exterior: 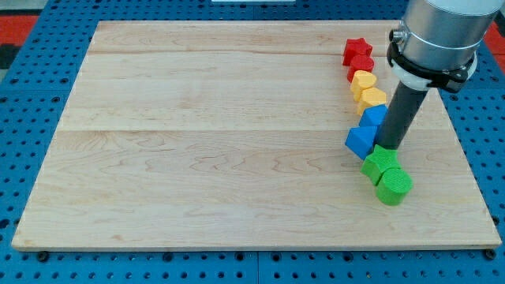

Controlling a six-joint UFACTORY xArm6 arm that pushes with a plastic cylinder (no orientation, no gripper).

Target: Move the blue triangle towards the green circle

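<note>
Blocks sit in 1 curved column on the right side of the wooden board [237, 134]: red star [357, 50] farthest, red block [361, 67], 2 yellow blocks [363, 81] [372, 99], blue block [375, 115], blue triangle [360, 140], then green block [381, 163] and green circle [394, 186] nearest.

No pincer on this rig, so nothing opens, closes or grips. The arm ends in a plain rod, and my tip [392, 147] rests on the board just right of the blue triangle, between the blue block and the green block. Contact with the triangle: cannot tell.

Blue triangle: right side of the board, mid depth, just far-left of the green pair, touching or nearly touching the green block. One corner seems to point left and near; the long axis is hard to call at this size.

Handling, my judgement: small, rigid, light, slides easily on smooth wood. Push only. An off-centre shove will spin it, so press on a flat face, from its far side, aiming near-right. Only a short push should be needed. The green block is in the way and will likely get nudged.
</note>
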